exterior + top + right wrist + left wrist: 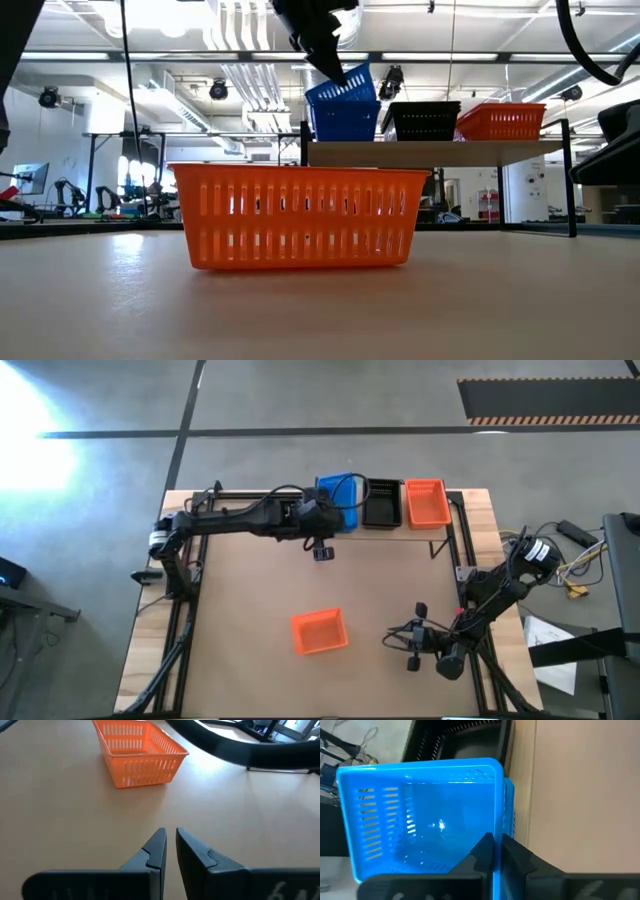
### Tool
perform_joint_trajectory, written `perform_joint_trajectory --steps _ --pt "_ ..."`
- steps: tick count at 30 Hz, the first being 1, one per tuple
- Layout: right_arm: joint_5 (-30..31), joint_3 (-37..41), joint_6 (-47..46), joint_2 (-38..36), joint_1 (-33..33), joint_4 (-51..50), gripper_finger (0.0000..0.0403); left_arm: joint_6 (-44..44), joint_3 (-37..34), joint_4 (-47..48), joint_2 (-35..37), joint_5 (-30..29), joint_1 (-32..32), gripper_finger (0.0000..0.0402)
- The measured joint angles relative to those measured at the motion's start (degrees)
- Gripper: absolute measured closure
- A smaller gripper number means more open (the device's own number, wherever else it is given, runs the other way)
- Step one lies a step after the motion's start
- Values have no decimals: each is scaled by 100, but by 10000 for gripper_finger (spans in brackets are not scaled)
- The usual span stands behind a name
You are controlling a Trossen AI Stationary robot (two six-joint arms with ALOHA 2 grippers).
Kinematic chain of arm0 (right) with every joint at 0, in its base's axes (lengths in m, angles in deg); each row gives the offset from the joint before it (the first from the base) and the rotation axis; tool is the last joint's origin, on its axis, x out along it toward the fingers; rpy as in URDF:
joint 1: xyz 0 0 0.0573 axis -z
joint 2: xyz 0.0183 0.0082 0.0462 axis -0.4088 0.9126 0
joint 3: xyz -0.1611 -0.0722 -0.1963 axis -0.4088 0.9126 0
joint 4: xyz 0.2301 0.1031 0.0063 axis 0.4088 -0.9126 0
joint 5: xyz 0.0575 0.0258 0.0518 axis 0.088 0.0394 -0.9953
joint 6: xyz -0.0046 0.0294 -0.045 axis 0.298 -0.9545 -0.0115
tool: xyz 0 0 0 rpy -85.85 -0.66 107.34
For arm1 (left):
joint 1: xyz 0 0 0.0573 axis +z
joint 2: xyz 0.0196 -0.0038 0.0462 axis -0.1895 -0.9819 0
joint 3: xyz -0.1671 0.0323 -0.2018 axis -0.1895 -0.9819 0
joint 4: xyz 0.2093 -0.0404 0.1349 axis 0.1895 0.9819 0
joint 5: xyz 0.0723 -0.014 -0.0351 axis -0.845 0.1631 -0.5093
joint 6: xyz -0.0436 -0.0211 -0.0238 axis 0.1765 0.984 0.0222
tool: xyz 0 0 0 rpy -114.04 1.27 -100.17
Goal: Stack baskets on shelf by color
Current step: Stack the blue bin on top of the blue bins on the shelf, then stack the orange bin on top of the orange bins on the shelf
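Observation:
On the shelf [455, 520] at the table's far edge stand a blue basket [345, 122], a black basket [380, 503] and an orange basket [427, 503] in a row. A second blue basket [420, 815] hangs tilted over the first, with my left gripper [496, 842] shut on it. Another orange basket [320, 631] rests on its bottom on the tabletop, near the middle. My right gripper [170, 837] waits low over the table near the right edge, shut on nothing and pointing at that orange basket [137, 752]. My left gripper pinches one side wall of the upper blue basket at its rim [497, 822], one finger inside the basket and one outside. The fingers slant down from the table's left and near side. The basket is tilted, its lower part in the mouth of the blue basket [509, 805] beneath.
The shelf's thin black legs [440, 548] stand on the tabletop at the far side. Bare tabletop lies between the shelf and the orange basket. Cables and gear [570, 560] lie off the table to the right.

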Motion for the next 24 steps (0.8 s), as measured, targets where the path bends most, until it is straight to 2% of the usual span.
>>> perform_joint_trajectory --steps 9,13,18,21,24 --pt "-2 6 0 0 2 0 369 42 63 211 -21 -21 49 302" --pt "0 6 6 0 2 -4 369 42 296 311 117 -311 12 273" --pt "10 25 192 0 17 -45 369 358 495 408 487 -504 -236 266" --pt "226 34 333 0 71 -56 369 611 216 691 779 -571 -472 266" --pt "481 36 308 0 159 -37 369 993 -311 946 1086 -949 -781 266"
